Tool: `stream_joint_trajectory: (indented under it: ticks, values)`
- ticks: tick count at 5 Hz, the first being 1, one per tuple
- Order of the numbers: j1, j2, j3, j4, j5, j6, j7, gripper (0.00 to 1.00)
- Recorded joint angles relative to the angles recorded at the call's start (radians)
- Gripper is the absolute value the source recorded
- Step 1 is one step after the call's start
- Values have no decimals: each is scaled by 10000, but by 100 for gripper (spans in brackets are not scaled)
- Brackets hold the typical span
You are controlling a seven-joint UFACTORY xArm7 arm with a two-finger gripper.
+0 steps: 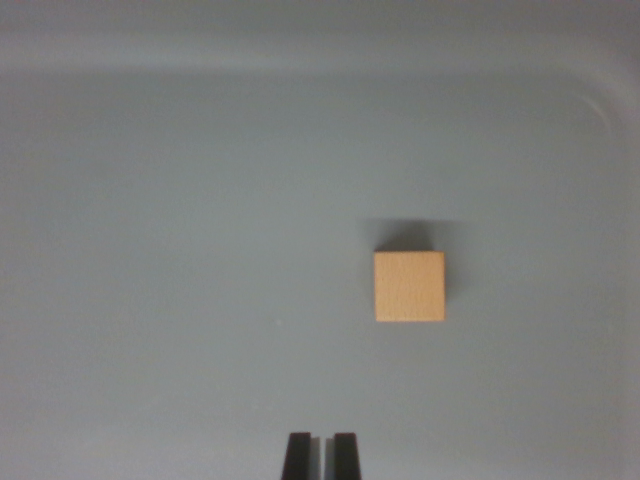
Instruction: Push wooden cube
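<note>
A small light wooden cube point(409, 286) rests on a grey surface, right of the wrist view's centre, casting a short shadow behind it. My gripper point(321, 455) shows at the bottom edge as two black fingertips pressed nearly together with only a thin slit between them and nothing held. The cube lies above and to the right of the fingertips, well apart from them.
The grey surface point(180, 250) looks like the floor of a shallow bin, with a rounded rim point(590, 95) curving across the top and the top right corner.
</note>
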Motion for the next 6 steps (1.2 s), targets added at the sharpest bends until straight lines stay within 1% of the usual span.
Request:
stream_joint_trajectory:
  ticks: [1, 2, 3, 4, 5, 6]
  values:
    - [-26, 133, -29, -309, 27, -429, -97, 0]
    - [-26, 133, -29, -309, 27, -429, -97, 0]
    - [-52, 267, -58, -621, 54, -862, -195, 0]
    - [-52, 267, -58, -621, 54, -862, -195, 0]
    - [-80, 411, -88, -953, 83, -1323, -299, 0]
    - [-80, 411, -88, -953, 83, -1323, -299, 0]
